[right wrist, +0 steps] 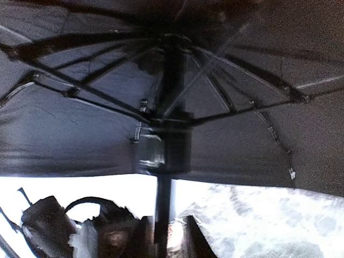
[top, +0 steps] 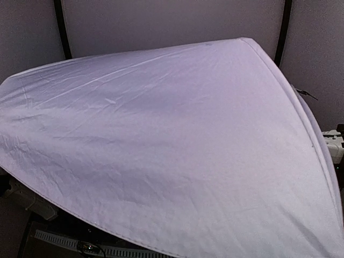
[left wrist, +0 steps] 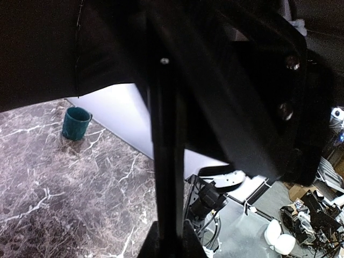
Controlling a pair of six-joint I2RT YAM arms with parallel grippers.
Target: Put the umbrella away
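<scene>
The open umbrella (top: 172, 140) fills the top view with its pale lavender canopy and hides most of both arms. In the left wrist view my left gripper (left wrist: 168, 236) is shut on the thin black shaft (left wrist: 166, 161), under the black lining (left wrist: 107, 43). In the right wrist view my right gripper (right wrist: 165, 236) straddles the shaft (right wrist: 162, 204) just below the runner block (right wrist: 164, 148). Its jaws stand wider than the shaft, with a gap on the right side. The ribs (right wrist: 97, 91) spread out above. The handle knob is not in view.
A teal cup (left wrist: 76, 123) stands at the back of the marble table (left wrist: 64, 183), near a white wall panel (left wrist: 123, 113). A black camera mount and cables (left wrist: 207, 201) sit off the table's right edge.
</scene>
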